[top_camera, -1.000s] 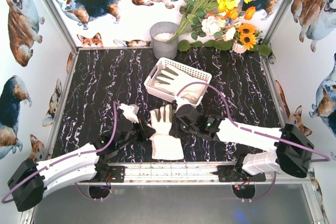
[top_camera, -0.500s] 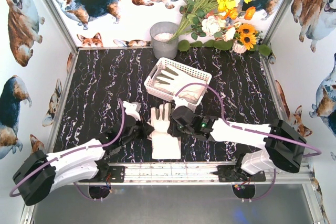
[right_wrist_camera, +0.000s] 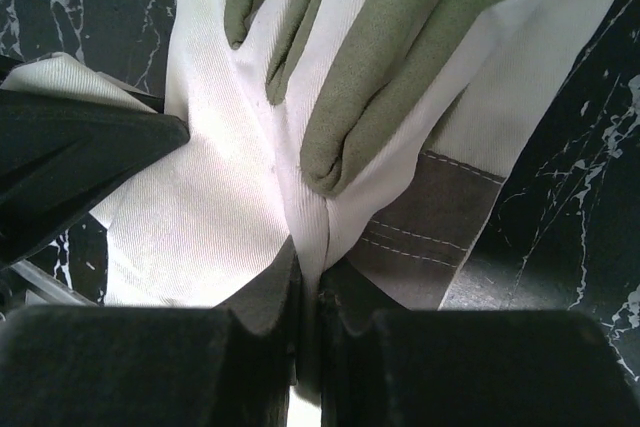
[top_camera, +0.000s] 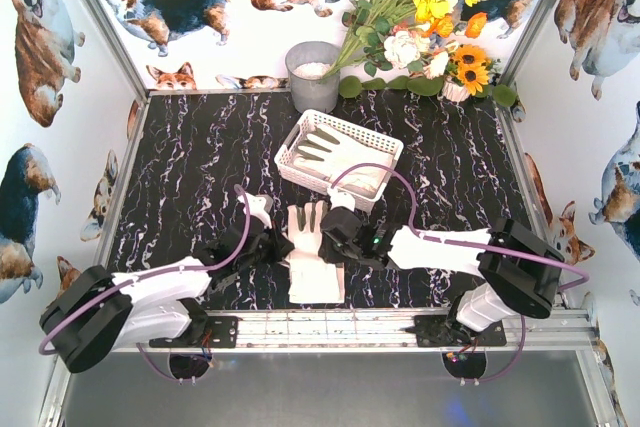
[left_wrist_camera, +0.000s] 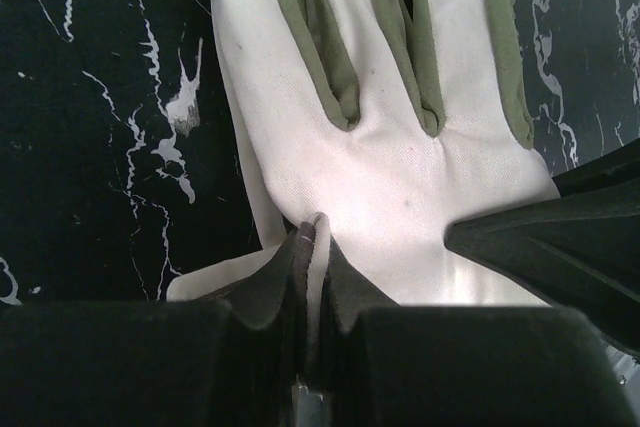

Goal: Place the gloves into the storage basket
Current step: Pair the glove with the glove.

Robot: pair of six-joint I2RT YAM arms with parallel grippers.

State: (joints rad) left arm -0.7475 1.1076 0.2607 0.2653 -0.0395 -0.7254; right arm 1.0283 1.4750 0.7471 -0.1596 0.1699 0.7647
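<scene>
A cream-white glove [top_camera: 312, 252] with grey finger patches lies on the black marbled table in front of the storage basket [top_camera: 345, 131], fingers pointing away. My left gripper [top_camera: 283, 245] is shut on a fold of the glove's left edge [left_wrist_camera: 315, 232]. My right gripper [top_camera: 332, 243] is shut on a fold at its right edge [right_wrist_camera: 315, 237]. Each wrist view shows the other gripper's finger on the far side of the glove [left_wrist_camera: 545, 247] [right_wrist_camera: 80, 162]. Another glove [top_camera: 325, 147] lies inside the white slotted basket.
A grey metal bucket [top_camera: 313, 75] stands behind the basket at the back wall. A bunch of artificial flowers [top_camera: 420, 27] lies at the back right. A metal rail [top_camera: 330, 325] runs along the table's near edge.
Both arms have moved closer together, and the glove has shifted slightly with them and bunched narrower at the palm.
</scene>
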